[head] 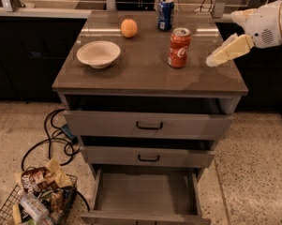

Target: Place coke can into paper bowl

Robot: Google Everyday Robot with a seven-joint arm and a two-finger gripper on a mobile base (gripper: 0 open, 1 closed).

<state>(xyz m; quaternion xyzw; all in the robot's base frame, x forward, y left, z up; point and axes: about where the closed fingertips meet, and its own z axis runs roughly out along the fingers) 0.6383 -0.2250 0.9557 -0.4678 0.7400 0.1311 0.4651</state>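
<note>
The red coke can (pixel 179 47) stands upright on the brown cabinet top (pixel 145 74), right of centre. The off-white paper bowl (pixel 98 53) sits on the left side of the top and holds nothing. My gripper (pixel 213 60) comes in from the right edge, its cream fingers pointing down-left, a short way right of the can and apart from it.
A blue can (pixel 166 14) and a small orange fruit (pixel 129 28) stand at the back of the top. Below, the bottom drawer (pixel 145 191) is pulled out. A wire basket of snack bags (pixel 35 198) and black cables (pixel 56 139) lie on the floor at left.
</note>
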